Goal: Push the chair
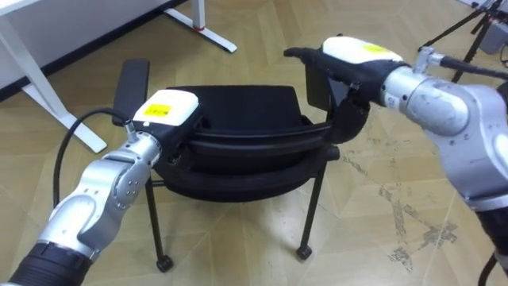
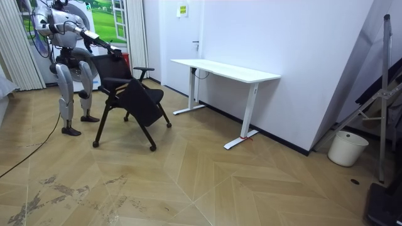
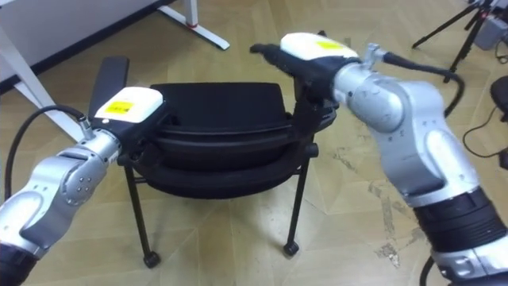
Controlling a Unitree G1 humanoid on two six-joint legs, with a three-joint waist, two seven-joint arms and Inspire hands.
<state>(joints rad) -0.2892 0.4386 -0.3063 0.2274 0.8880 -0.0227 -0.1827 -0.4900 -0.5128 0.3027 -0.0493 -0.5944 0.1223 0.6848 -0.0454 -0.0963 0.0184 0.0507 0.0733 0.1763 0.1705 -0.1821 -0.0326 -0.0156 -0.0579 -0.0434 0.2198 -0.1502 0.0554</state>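
Left eye view shows the black chair [image 1: 238, 107] from behind and above, close in front of the robot. Its seat lies beyond the curved top of the backrest [image 1: 254, 143], and its thin legs end in small castors [image 1: 304, 253] on the wooden floor [image 1: 373, 183]. The left hand [image 1: 165, 110] lies at the left end of the backrest top, just beside the left armrest [image 1: 132, 79]. Its white back faces up, but its dark fingers merge with the black chair, so I cannot tell whether they are straight or curled. The right hand [image 1: 353, 52] is over the right armrest [image 1: 319, 79] at the chair's other corner. Its fingers [image 1: 298, 54] are spread wide apart, pointing toward the robot's left and gripping nothing. Whether the palm actually touches the armrest I cannot tell. Beyond the chair on the left stands a white desk leg [image 1: 48, 87], and dark tripod legs [image 1: 456, 28] cross the far right corner. In the room view the robot stands upright behind the chair at the room view's left, near a window, with an arm reaching out to the chair's back. A white desk [image 2: 226, 69] stands against the wall to the room view's right of the chair, well apart from it. A white bucket [image 2: 347, 148] sits farther right on the floor.
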